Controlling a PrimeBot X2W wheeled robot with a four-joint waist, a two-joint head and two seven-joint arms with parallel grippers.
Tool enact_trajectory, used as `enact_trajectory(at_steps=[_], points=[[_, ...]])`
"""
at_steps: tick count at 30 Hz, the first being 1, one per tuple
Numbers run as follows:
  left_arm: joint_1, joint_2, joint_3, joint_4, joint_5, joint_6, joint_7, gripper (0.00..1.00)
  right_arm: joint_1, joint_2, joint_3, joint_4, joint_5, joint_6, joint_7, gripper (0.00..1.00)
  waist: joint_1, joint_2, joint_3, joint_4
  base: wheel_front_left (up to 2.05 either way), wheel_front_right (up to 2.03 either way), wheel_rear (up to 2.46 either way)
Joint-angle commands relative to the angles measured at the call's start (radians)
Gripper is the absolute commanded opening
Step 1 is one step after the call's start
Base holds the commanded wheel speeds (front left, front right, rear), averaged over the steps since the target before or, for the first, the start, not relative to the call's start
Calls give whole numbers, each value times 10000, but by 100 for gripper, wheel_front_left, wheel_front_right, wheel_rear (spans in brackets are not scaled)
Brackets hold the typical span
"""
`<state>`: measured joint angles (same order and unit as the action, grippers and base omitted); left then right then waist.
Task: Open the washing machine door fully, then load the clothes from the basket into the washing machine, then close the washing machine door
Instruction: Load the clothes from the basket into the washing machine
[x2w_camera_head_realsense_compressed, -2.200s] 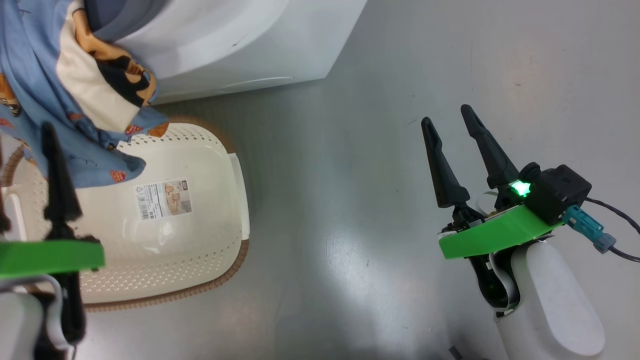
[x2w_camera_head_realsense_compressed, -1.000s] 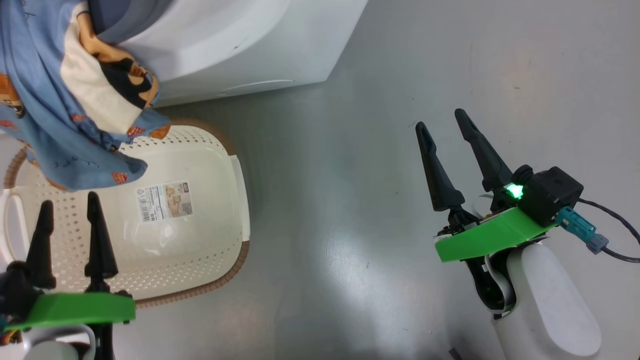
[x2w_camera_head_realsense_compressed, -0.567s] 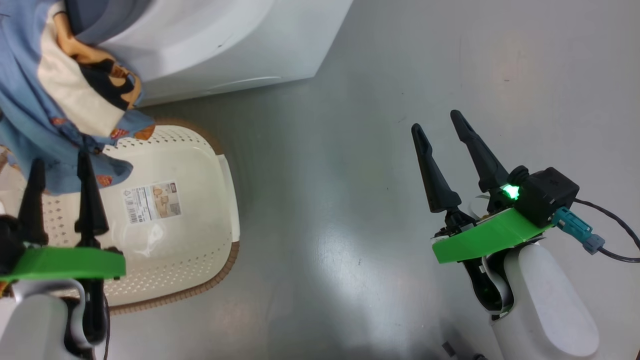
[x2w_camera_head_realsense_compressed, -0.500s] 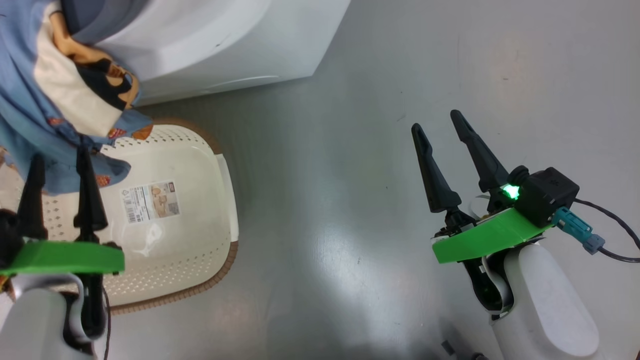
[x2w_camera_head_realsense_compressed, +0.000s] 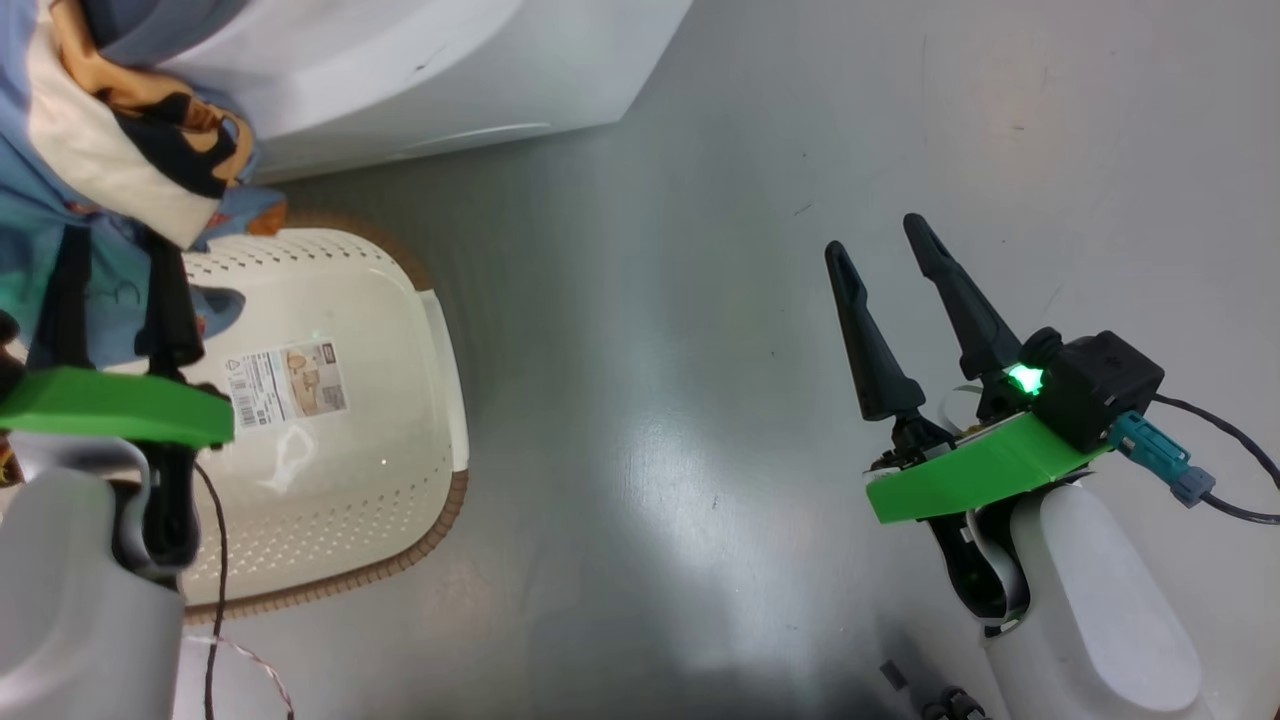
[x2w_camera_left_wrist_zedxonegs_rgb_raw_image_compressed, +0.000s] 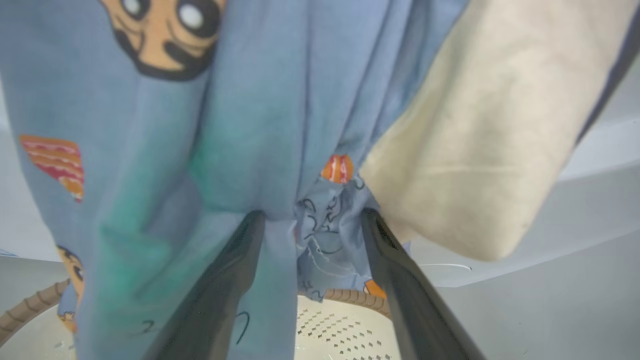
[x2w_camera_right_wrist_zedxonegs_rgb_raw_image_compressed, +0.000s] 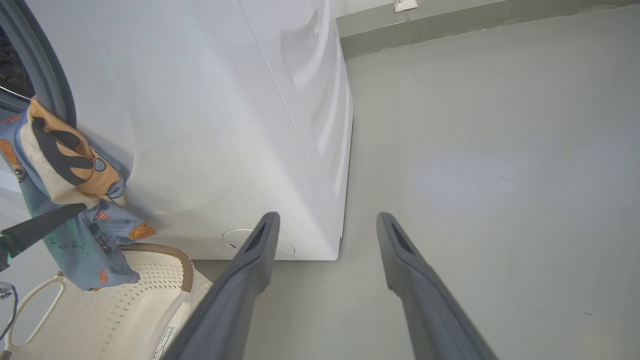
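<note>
A: Blue clothes (x2w_camera_head_realsense_compressed: 90, 150), where?
B: Hanging from the washer (x2w_camera_head_realsense_compressed: 400, 70), down over the basket (x2w_camera_head_realsense_compressed: 330, 480).
A: Grippers?
B: Both spread apart: the left gripper (x2w_camera_head_realsense_compressed: 115, 245) with tips at the cloth, the right gripper (x2w_camera_head_realsense_compressed: 875, 237) empty above the floor (x2w_camera_head_realsense_compressed: 650, 400).

The clothes (x2w_camera_left_wrist_zedxonegs_rgb_raw_image_compressed: 240, 100) hanging over my dark left fingers (x2w_camera_left_wrist_zedxonegs_rgb_raw_image_compressed: 220, 290) are light blue, printed with orange-brown cartoon faces outlined in black, beside a plain cream panel. The basket (x2w_camera_head_realsense_compressed: 340, 480) is cream-white, dotted with small holes under a brown woven-look rim. The washing machine (x2w_camera_right_wrist_zedxonegs_rgb_raw_image_compressed: 200, 125) is plain white, and the floor (x2w_camera_head_realsense_compressed: 700, 250) is grey.
</note>
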<state>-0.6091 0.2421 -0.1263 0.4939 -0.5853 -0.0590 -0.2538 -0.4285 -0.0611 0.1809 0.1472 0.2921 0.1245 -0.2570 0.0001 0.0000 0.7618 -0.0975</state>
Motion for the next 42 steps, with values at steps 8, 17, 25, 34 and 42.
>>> enact_trajectory(at_steps=[8, 17, 25, 34, 42], points=[[-1021, 462, 632, 1186, -169, -346, -80, 100, 310, 109, 172, -276, -76, 62, -48, 100, -1, 0, 170, 2, 0, 0, 0], [-1709, 433, 871, 1622, 199, -542, -80, 5, 276, 109, 151, -272, -37, 62, -48, 100, -1, 0, 212, -10, 0, 0, 0], [-1281, 217, 1109, 758, 1161, -650, -80, 0, 281, 109, 113, -194, 5, 62, -48, 100, -1, 0, -96, 94, 0, 0, 0], [-140, 20, 960, 314, 2036, -191, -80, 0, 319, 109, 254, -47, 133, 62, -48, 100, -1, 0, -541, 170, 0, 0, 0], [484, 142, 1095, -1084, 2259, 344, -79, 0, 386, 109, 257, 14, 162, 62, -48, 100, -1, 0, -750, 214, 0, 0, 0]])
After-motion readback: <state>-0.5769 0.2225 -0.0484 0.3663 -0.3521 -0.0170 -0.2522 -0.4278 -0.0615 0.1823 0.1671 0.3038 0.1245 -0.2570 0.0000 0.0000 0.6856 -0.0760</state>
